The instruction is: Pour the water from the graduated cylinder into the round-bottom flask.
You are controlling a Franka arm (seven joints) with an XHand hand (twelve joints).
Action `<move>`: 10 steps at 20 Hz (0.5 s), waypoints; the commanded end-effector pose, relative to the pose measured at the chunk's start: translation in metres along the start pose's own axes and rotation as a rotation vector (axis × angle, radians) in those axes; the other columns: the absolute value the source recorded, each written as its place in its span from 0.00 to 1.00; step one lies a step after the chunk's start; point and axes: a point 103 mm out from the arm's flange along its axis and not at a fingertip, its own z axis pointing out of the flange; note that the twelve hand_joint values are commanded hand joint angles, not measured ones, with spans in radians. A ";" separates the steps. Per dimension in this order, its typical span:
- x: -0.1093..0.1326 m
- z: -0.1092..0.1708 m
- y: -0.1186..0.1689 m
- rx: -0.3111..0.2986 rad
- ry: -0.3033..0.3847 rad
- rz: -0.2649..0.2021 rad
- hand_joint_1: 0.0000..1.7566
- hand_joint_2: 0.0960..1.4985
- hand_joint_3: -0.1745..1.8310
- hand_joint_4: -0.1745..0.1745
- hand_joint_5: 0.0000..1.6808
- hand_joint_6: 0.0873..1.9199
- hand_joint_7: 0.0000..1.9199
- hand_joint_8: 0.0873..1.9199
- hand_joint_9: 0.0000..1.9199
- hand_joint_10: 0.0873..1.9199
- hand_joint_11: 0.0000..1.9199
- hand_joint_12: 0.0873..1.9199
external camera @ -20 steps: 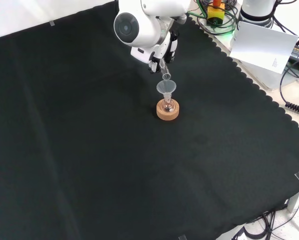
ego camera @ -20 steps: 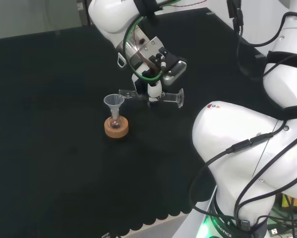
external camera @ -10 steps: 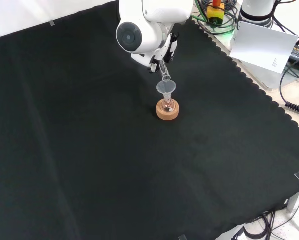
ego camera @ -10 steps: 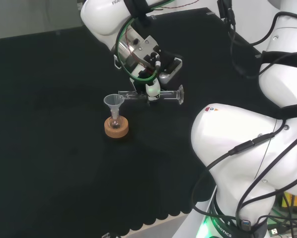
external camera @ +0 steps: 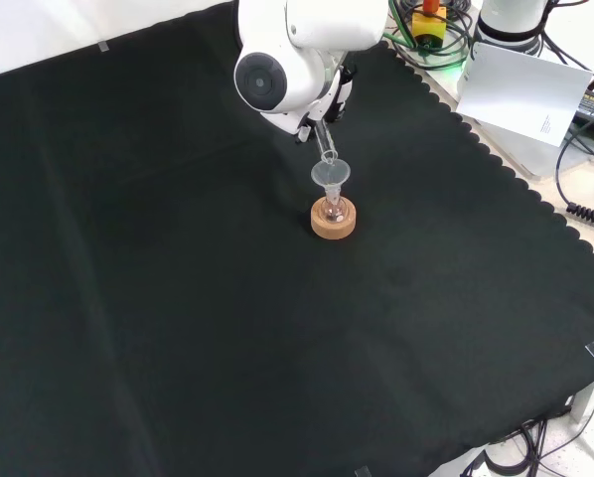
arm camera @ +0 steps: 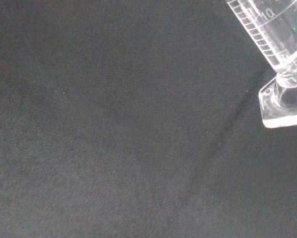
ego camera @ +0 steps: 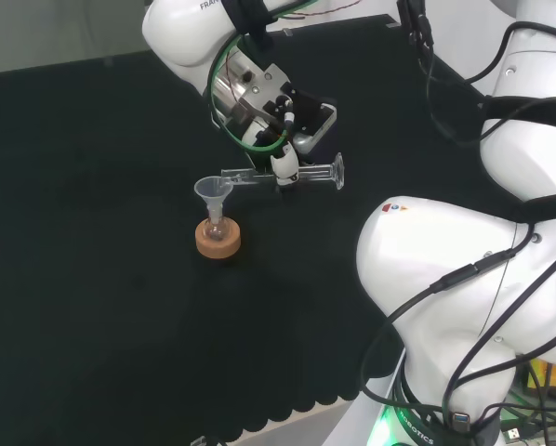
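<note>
- Against the earlier head view, I see the black and white robot hand [ego camera: 280,139] in about the same place, and the clear glass graduated cylinder [ego camera: 280,175] it carries now lies almost level instead of sloping.
- The fingers are curled round the middle of the cylinder; its mouth reaches over the rim of the clear plastic funnel [ego camera: 213,190], and its foot points to the right in the head view.
- The funnel sits in the neck of the small clear round-bottom flask [ego camera: 217,229], which stands in a tan cork ring stand [ego camera: 218,241] near the middle of the black cloth [ego camera: 92,279]; these have not moved.
- I see open cloth on every side of the stand; the scalloped cloth edge and the arm's big white links are well apart from it.
- In the front view a white arm link with a round grey cap [external camera: 277,75] hides most of the hand, and the cylinder [external camera: 323,140] shows as a short slanted tube just above the funnel [external camera: 329,175].
- The wrist view gives me the cylinder's printed scale and its clear foot [arm camera: 283,99] close up over bare cloth.
- Whether water is in the cylinder, I cannot tell.
</note>
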 end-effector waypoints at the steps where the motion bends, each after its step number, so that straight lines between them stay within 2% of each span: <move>1: 0.000 -0.004 -0.002 0.005 -0.019 0.012 0.71 0.75 0.09 0.00 0.53 0.56 0.49 0.56 0.71 0.00 0.57 0.43; 10: -0.001 -0.007 -0.006 0.018 -0.041 0.033 0.71 0.75 0.09 0.00 0.53 0.56 0.49 0.56 0.71 0.00 0.57 0.43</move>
